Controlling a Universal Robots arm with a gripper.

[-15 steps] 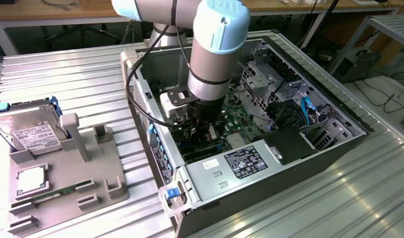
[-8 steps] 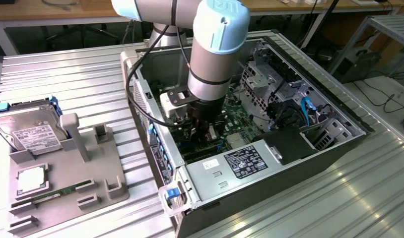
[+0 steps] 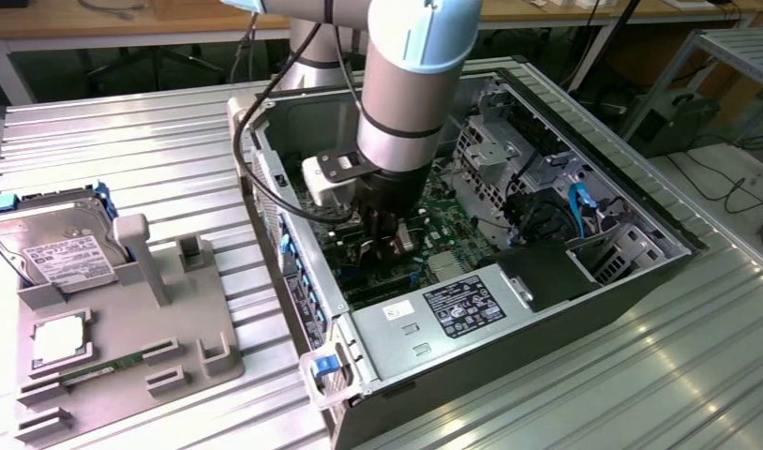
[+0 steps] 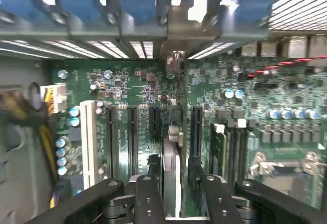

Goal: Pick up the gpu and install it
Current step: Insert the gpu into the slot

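The open computer case [image 3: 632, 272] lies on its side on the ribbed metal table [image 3: 131, 141], with the green motherboard [image 3: 463, 230] exposed on its floor, a silver power supply [image 3: 451, 314] at the near end and blue cables [image 3: 579, 208] running by the drive bay. The arm [image 3: 407, 84] reaches straight down into the case, and its gripper [image 3: 388, 246] stands low over the board. At the exterior view's left, a grey fixture tray [image 3: 187, 352] carries a silver hard drive [image 3: 56, 251] propped in its holder, a square processor [image 3: 59, 339] and a narrow green RAM stick [image 3: 100, 367] in a slot. The wrist view adds what the arm hides from outside: the gpu [image 4: 172, 157] stands on edge between the two black fingers [image 4: 150, 198], in line with the row of dark expansion slots [image 4: 132, 137], its pale bracket end toward the case's rear wall [image 4: 153, 35]. The fingers flank the card closely with the jaws partly apart; whether they grip it cannot be told. A white slot [image 4: 88, 142] and yellow wiring [image 4: 46, 132] lie to one side.
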